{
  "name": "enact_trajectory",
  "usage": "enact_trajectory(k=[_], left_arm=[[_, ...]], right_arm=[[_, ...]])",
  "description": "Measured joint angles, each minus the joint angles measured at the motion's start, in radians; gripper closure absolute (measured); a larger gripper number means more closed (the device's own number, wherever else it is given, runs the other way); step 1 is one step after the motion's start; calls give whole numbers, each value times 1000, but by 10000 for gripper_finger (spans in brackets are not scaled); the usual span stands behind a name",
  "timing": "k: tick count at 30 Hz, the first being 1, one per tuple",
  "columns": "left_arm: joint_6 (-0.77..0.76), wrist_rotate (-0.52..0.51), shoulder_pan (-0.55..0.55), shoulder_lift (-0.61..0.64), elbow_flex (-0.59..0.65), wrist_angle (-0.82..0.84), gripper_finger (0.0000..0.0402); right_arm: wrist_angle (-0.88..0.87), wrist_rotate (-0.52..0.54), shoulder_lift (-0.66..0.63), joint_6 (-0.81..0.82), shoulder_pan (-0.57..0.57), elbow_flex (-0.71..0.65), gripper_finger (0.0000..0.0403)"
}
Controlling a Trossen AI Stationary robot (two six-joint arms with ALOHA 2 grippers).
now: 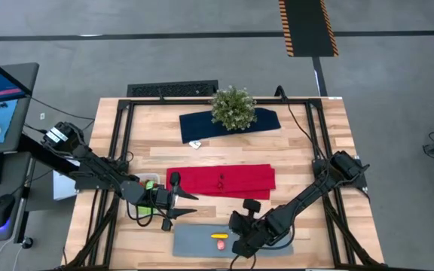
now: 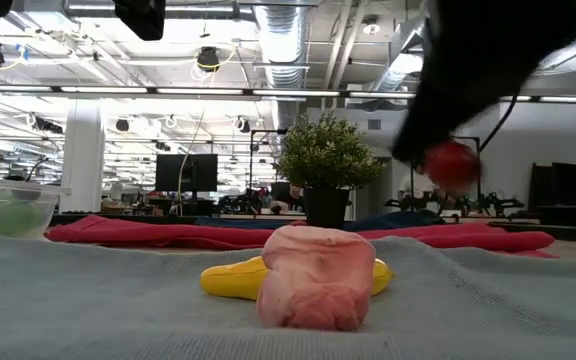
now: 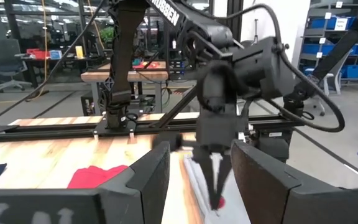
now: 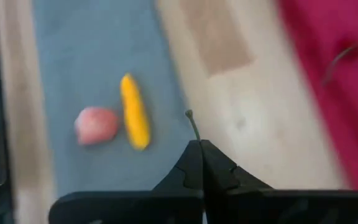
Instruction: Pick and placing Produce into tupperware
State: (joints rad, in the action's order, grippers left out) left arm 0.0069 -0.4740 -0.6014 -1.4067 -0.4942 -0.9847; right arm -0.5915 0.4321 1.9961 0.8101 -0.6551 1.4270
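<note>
Low view puts a pink toy piece [image 2: 317,277] closest, lying on the grey mat [image 2: 88,300] with a yellow toy piece [image 2: 230,279] just behind it. Above and to one side, the right hand [image 2: 446,160] hangs over the mat, its fingers pinched shut on a small red piece [image 2: 452,163] that is lifted clear of the surface. From the right wrist, the closed fingertips meet in a point with a thin green stem [image 4: 193,125] sticking out between them, and the pink piece and the yellow one lie side by side on the mat below. From above, the right hand [image 1: 241,242] sits just right of the mat's middle, near the front edge of the wooden counter [image 1: 307,150].

Left of the mat, the left hand [image 1: 183,205] is held off the counter with its fingers partly apart; it is not gripping the clear container [image 2: 6,206]. That container shows at the edge of the low view, with something green inside.

Farther back lies a red cloth [image 1: 224,181], then a dark blue cloth [image 1: 202,125] carrying a bushy potted plant [image 1: 233,108].
</note>
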Motion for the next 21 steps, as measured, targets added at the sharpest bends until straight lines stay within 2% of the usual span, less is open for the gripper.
enact_trajectory(k=[4, 13, 21], left_arm=[[-1, 29, 0, 0, 0, 9, 239], [0, 40, 0, 0, 0, 31, 239], [-58, 85, 43, -9, 0, 24, 233]], right_arm=[[-89, 132, -14, -56, 2, 60, 393], [-72, 388, -126, -204, -18, 67, 393], [-3, 460, -165, -317, -37, 68, 393]])
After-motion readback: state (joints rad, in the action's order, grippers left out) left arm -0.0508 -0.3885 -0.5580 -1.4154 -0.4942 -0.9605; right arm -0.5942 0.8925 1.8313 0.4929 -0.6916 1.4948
